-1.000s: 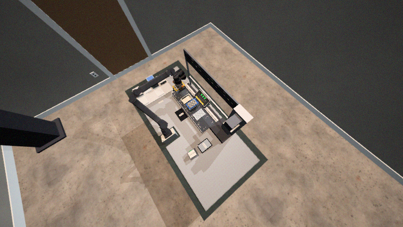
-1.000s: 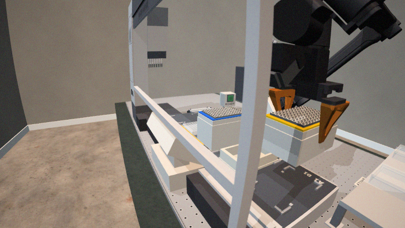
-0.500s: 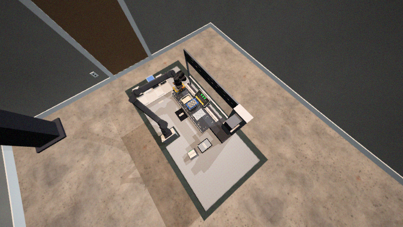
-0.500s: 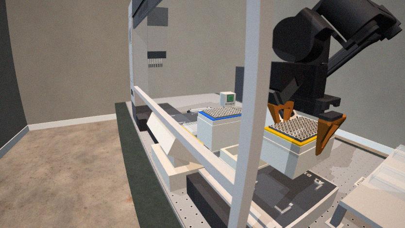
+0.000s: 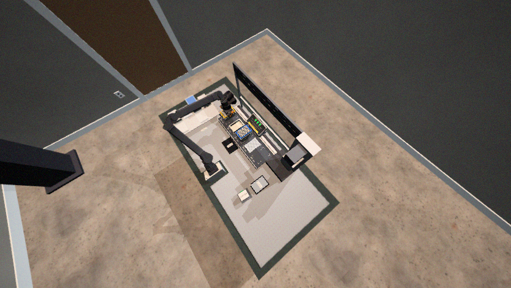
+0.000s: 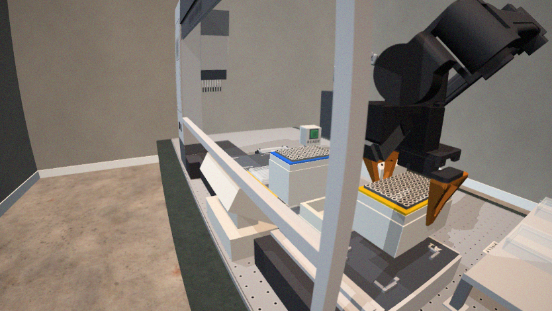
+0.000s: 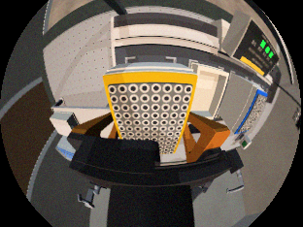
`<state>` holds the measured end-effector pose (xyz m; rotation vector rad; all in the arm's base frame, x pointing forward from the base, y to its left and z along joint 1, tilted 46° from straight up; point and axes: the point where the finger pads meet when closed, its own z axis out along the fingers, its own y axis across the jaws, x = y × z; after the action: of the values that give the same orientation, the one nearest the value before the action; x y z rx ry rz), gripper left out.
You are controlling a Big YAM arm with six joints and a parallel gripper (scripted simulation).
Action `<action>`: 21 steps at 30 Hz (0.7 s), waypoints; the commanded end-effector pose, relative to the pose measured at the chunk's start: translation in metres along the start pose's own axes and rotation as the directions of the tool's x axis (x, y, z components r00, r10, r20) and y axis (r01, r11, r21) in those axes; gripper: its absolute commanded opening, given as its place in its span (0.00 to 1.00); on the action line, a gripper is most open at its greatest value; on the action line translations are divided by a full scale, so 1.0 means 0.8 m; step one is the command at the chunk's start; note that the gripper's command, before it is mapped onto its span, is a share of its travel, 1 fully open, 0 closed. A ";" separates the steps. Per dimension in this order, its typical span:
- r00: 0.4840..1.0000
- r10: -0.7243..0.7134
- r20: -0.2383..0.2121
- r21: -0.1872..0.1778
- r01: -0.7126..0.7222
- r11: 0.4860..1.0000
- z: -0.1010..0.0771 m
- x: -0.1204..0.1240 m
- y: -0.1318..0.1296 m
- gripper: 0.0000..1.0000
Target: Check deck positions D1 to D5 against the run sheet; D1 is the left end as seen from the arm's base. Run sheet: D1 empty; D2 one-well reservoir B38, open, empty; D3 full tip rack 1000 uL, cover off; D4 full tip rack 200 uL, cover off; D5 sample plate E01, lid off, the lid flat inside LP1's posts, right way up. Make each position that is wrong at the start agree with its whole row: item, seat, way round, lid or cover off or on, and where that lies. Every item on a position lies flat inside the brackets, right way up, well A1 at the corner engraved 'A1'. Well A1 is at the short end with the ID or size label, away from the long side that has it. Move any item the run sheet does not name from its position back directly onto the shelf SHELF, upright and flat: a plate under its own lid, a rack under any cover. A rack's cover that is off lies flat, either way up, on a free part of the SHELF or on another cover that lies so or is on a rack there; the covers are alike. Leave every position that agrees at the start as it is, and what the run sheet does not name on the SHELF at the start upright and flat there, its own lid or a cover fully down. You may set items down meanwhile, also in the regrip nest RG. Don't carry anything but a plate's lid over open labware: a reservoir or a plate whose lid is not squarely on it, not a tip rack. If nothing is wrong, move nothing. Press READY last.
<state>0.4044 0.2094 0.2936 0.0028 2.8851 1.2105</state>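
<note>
My gripper [image 6: 409,185] is shut on a yellow-rimmed tip rack [image 6: 400,210], gripping its two sides with the orange fingers. The rack has no cover, and its holes are filled with tips. It hangs level, very low over the near D1 end of the dark deck [image 6: 370,270]; I cannot tell whether it touches. In the wrist view the rack [image 7: 151,113] fills the space between the fingers. Behind it stand an open beige reservoir [image 6: 314,210], a blue-rimmed tip rack [image 6: 299,173] and a white well plate [image 6: 259,173]. The overhead view shows the gripper [image 5: 227,112] at the deck's far-left end.
A white frame post [image 6: 339,154] and a slanted rail [image 6: 247,181] stand in front of the deck. The shelf [image 6: 509,263] with clear covers [image 6: 541,223] is at the right. The green READY button [image 6: 312,135] is at the back. A lid [image 5: 259,185] lies near the base side.
</note>
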 end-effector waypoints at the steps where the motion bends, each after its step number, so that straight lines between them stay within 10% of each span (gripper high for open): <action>1: 1.000 0.002 0.011 -0.002 -0.002 1.000 0.005 -0.008 0.003 0.00; 2: 0.998 -0.010 0.063 -0.012 0.011 1.000 -0.019 -0.028 0.012 0.00; 21: 1.000 0.010 0.024 -0.002 -0.010 1.000 0.036 -0.013 -0.002 0.00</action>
<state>0.4068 0.2296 0.2740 0.0049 2.8839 1.2090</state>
